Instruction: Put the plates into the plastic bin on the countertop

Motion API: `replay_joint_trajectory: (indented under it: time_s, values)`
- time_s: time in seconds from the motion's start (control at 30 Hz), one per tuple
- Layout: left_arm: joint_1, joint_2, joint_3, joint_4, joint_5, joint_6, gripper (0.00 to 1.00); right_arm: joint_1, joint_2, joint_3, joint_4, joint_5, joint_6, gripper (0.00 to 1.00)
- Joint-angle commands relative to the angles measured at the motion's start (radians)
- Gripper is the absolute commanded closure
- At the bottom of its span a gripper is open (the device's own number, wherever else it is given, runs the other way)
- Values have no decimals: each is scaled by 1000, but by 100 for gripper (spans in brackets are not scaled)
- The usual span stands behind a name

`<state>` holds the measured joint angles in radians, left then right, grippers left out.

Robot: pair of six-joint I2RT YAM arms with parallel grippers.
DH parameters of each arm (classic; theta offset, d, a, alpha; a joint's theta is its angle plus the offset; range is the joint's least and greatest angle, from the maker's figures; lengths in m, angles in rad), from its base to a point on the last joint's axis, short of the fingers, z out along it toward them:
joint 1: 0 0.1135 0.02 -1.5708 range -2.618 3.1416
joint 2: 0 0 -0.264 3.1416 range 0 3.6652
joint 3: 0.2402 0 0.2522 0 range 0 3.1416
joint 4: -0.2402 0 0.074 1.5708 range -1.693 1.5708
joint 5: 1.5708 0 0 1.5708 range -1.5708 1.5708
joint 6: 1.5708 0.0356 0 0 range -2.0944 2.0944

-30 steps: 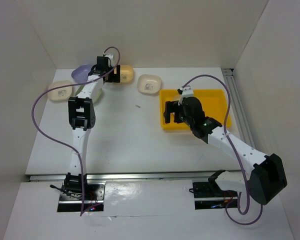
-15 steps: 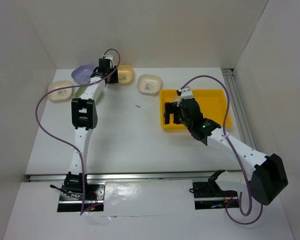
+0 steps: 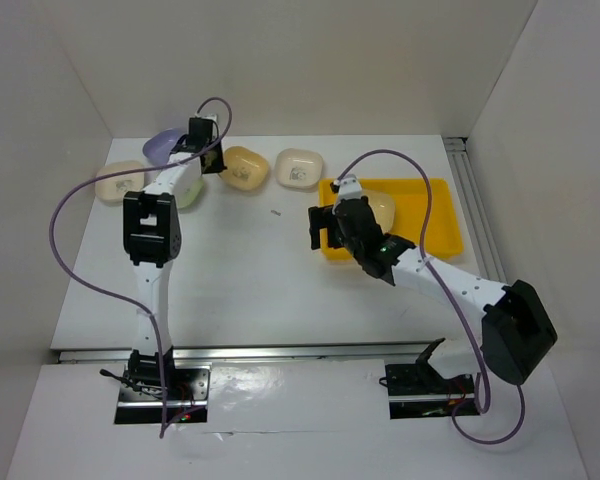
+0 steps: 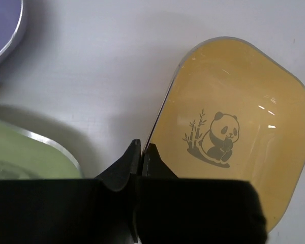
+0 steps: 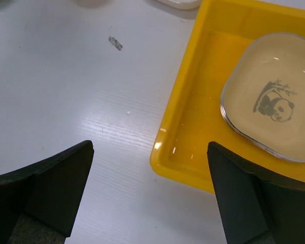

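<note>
Glossy yellow panda plate (image 4: 244, 117), centre frame, rim pinched by left gripper (image 4: 141, 150); right gripper (image 5: 150, 148), fingers spread, hovers over left edge of plastic bin (image 5: 193, 91).

bare white walls (image 3: 310, 60), even light

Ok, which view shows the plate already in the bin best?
Right wrist: the cream plate lies nearly whole in view inside the yellow bin, its panda mark readable. Top external shows only part of it behind the right gripper. Left wrist misses it, showing the amber plate instead.
</note>
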<state>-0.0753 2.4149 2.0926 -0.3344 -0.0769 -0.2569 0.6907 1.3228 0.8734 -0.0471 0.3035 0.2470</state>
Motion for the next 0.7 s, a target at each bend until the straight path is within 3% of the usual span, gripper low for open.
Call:
replay_joint_trajectory:
  time_s: [0.0, 0.37, 0.67]
  values:
    - [8, -256, -165, 77, 15, 11, 100, 12, 24, 99, 180, 10, 20, 0]
    - [-38, -715, -662, 161, 92, -21, 100, -40, 311, 361, 269, -139, 156, 1]
    - [-95, -824, -727, 170, 143, -42, 100, -31, 453, 403, 383, -172, 251, 4]
